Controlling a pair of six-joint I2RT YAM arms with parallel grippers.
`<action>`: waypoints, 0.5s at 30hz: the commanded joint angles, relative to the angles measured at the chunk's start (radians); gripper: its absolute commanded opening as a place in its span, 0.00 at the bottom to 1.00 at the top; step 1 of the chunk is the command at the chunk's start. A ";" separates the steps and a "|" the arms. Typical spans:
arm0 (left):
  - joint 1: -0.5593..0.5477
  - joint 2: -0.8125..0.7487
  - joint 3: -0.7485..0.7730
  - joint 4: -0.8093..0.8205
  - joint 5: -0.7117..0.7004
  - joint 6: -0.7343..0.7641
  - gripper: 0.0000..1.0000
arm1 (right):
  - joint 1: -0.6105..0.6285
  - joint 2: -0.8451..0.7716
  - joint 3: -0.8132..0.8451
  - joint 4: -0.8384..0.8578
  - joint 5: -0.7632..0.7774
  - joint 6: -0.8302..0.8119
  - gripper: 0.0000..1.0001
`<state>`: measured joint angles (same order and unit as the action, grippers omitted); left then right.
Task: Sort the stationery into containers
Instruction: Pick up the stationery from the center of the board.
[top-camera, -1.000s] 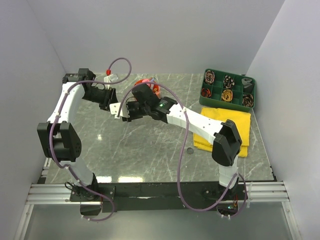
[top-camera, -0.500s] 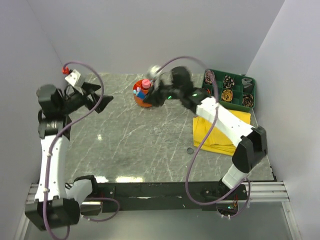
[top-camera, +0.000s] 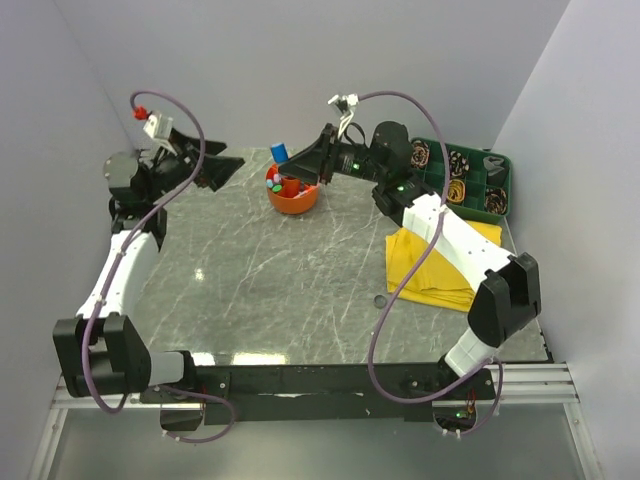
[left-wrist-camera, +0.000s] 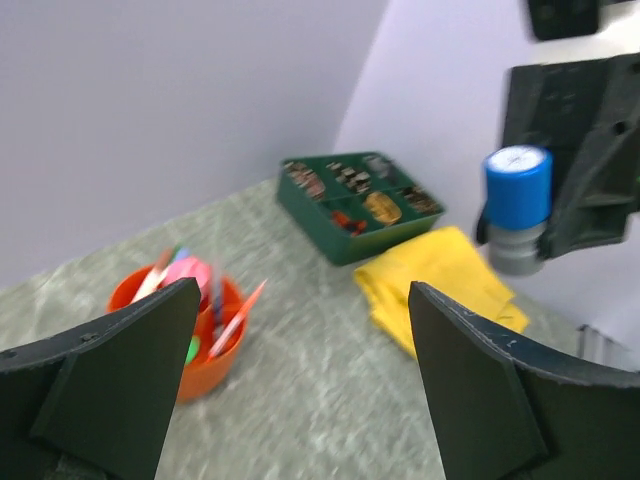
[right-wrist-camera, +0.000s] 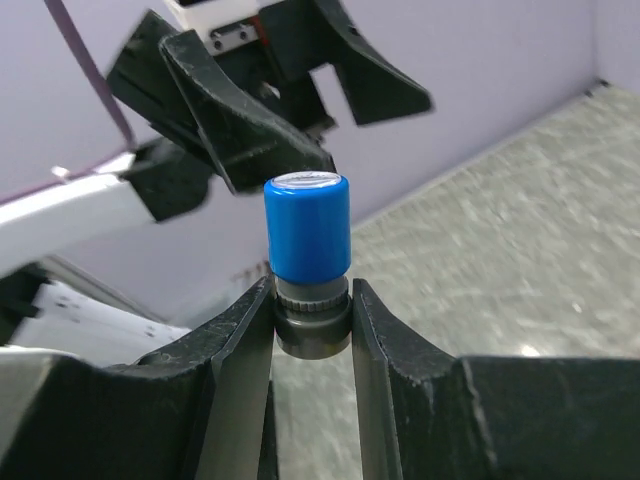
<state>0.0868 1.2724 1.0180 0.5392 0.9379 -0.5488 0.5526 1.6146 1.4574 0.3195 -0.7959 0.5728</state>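
Note:
My right gripper (top-camera: 291, 160) is shut on a small blue-capped grey cylinder (top-camera: 279, 152), holding it in the air just above and left of the round orange organiser (top-camera: 293, 200). In the right wrist view the cylinder (right-wrist-camera: 308, 250) stands upright between my fingers (right-wrist-camera: 245, 340). The organiser (left-wrist-camera: 210, 340) holds several pens and a pink item. My left gripper (top-camera: 222, 170) is open and empty, raised at the back left and facing the cylinder (left-wrist-camera: 517, 205). The green divided tray (top-camera: 500, 160) stands at the back right. A dark disc (top-camera: 379, 300) lies on the table.
A yellow cloth (top-camera: 445, 262) lies in front of the green tray, under my right forearm; it also shows in the left wrist view (left-wrist-camera: 440, 285). The green tray (left-wrist-camera: 320, 215) holds several small items in its cells. White walls close in the back and both sides.
My right gripper has risen and now holds the blue-capped cylinder beside the organiser. My left gripper has risen too and opened wider.

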 joint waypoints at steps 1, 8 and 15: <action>-0.082 0.045 0.129 0.177 0.013 -0.103 0.91 | -0.006 0.043 0.090 0.133 -0.020 0.121 0.00; -0.122 0.100 0.209 0.203 0.029 -0.184 0.89 | -0.006 0.071 0.107 0.162 -0.008 0.130 0.00; -0.140 0.136 0.240 0.197 0.062 -0.250 0.86 | -0.005 0.080 0.136 0.150 0.003 0.113 0.00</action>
<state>-0.0406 1.3941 1.2091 0.6991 0.9672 -0.7319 0.5499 1.7008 1.5215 0.4107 -0.8017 0.6872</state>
